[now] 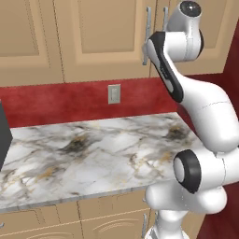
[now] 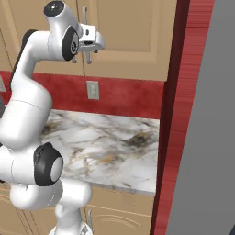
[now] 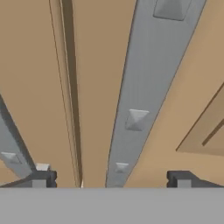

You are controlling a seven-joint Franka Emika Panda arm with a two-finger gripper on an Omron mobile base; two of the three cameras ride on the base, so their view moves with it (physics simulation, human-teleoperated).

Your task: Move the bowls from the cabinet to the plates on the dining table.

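Observation:
The cabinet (image 1: 102,37) is a tan wooden wall unit above the counter, and its raised-panel doors are closed. My gripper (image 2: 91,45) is up against the doors, open. In the hand view my gripper (image 3: 112,178) straddles a long silver bar handle (image 3: 146,87), which runs up between the two dark fingertips (image 3: 41,177) without touching either. A second silver handle (image 3: 8,146) crosses the lower left of that view, past the seam between the doors. The bowls are hidden behind the closed doors. The plates and the dining table are out of view.
A white marble counter (image 1: 93,158) with grey and gold veining lies under the cabinet, over tan drawer fronts. Behind it a red wall carries an outlet (image 1: 114,94). A dark appliance (image 1: 4,135) stands at the left, and a tall grey panel (image 2: 206,137) at the right.

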